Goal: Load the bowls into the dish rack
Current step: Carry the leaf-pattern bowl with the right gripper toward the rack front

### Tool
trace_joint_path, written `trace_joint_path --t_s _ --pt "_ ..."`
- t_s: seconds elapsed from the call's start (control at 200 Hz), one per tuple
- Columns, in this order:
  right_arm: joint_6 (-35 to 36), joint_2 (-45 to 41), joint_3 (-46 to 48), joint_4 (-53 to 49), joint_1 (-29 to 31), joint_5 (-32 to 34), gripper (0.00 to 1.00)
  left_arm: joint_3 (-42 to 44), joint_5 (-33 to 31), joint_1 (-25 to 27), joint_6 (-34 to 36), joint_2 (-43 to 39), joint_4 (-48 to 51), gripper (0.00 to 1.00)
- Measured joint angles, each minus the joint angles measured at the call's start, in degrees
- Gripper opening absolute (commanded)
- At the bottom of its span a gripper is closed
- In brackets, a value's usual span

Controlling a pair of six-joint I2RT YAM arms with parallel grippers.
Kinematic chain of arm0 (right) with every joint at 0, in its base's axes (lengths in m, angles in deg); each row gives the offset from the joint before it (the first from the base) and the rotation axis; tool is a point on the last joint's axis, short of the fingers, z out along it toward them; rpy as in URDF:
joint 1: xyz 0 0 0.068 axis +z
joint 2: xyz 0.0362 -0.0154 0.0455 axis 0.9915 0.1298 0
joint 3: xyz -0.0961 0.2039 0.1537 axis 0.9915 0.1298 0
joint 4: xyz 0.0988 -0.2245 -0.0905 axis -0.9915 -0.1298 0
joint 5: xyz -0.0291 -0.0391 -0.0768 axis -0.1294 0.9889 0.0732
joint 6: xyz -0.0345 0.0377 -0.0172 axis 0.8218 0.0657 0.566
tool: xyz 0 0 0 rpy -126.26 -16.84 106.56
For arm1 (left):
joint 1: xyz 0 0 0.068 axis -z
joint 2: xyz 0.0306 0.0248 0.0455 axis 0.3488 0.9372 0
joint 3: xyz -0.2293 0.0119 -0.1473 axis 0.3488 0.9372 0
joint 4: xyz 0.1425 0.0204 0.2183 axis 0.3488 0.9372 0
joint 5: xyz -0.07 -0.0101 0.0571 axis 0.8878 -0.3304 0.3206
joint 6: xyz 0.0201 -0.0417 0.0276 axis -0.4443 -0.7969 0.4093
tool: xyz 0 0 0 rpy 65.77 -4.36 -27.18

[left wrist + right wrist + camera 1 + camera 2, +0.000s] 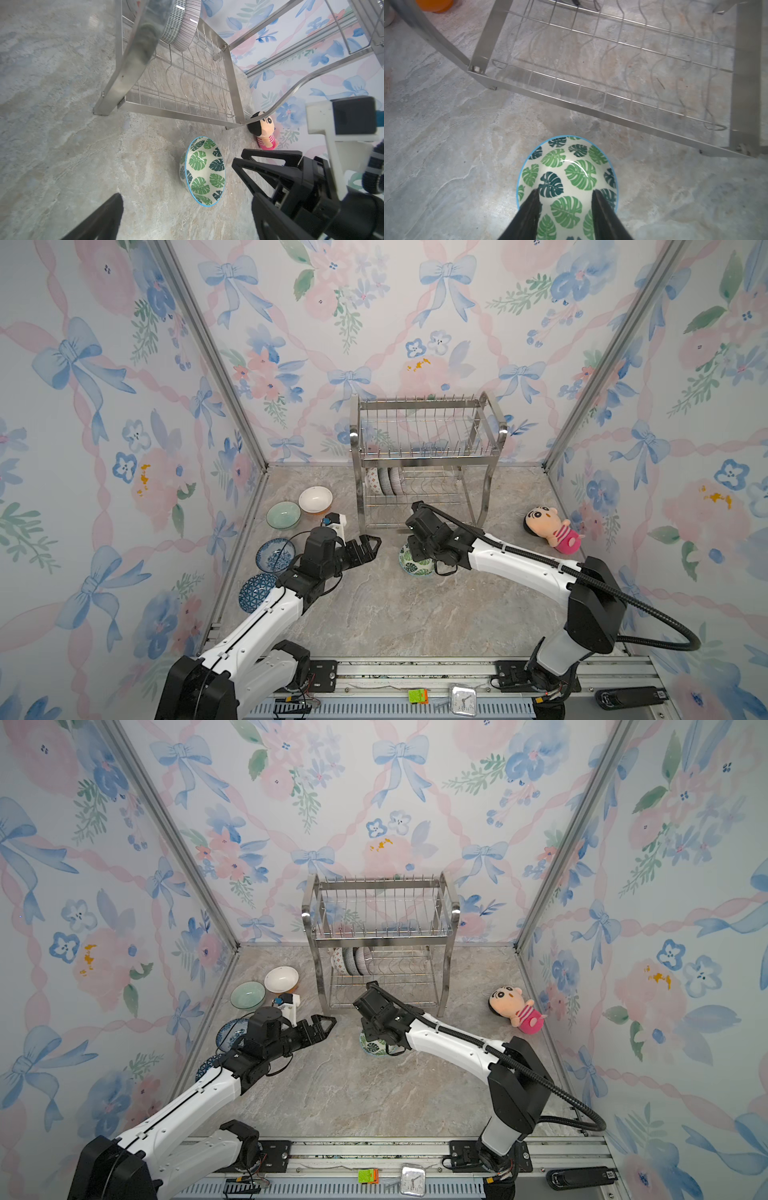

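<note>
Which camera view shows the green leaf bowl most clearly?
The left wrist view: the green leaf bowl shows whole, with nothing covering it. The right wrist view is closer, but the right gripper covers part and the frame cuts it off. In both top views the right arm hides most of it.

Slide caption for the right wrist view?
Open right gripper poised at the green leaf bowl on the table, in front of the dish rack.

Two-tier shiny steel wire dish rack [428, 455] upright at the back centre, a few patterned bowls [384, 481] on edge at its lower tier's left end, green leaf bowl [204, 172] upright just in front, white bowl [316, 498], pale green bowl [283, 514], blue floral bowl [272, 556] and blue geometric bowl [254, 591] in a row at far left.
</note>
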Motion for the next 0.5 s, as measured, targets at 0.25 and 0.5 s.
trace_joint_path --t_s 0.25,0.5 --pt "0.07 8.20 -2.43 0.20 2.47 -2.75 0.39 6.84 6.91 -6.60 -4.26 -3.76 -2.45 0.98" --pt "-0.11 11.96 -4.37 -0.37 3.21 -3.65 0.36 9.75 11.80 -9.05 -6.95 -4.46 -4.55 0.98"
